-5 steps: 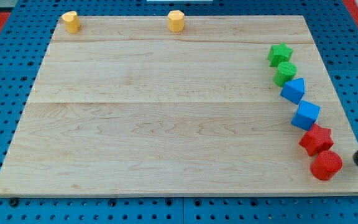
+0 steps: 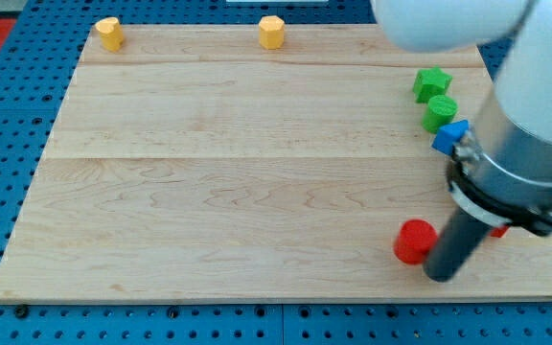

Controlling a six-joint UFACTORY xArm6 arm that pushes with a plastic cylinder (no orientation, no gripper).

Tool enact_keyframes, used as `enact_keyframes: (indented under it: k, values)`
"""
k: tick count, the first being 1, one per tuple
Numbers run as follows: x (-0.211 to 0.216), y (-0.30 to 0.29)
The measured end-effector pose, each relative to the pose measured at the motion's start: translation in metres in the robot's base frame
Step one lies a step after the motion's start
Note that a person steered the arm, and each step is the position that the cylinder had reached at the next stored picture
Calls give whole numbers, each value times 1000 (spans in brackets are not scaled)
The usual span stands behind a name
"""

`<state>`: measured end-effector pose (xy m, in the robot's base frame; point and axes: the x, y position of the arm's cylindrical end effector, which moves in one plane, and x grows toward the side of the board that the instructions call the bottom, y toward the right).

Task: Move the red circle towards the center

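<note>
Arm body blocks the right-hand blocks

The arm (image 2: 530, 115) runs off the view's top and right edges and covers the tabletop (image 2: 257, 192) above and to the right of my tip (image 2: 442, 276). The blue block (image 2: 448, 137) shows only its left corner, so its shape is unclear; a red sliver (image 2: 497, 231) peeks out right of the tool, shape impossible to tell. The tool overlaps the right edge of the red circle (image 2: 413, 241).

Pale, smooth wooden board (image 2: 238, 192)
</note>
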<state>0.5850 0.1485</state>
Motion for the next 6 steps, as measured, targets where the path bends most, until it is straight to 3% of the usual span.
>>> enact_keyframes:
  k: [2, 4, 5, 6]
  values:
    - [-59, -63]
    - [-146, -63]
    - [-169, -62]
    - [-165, -55]
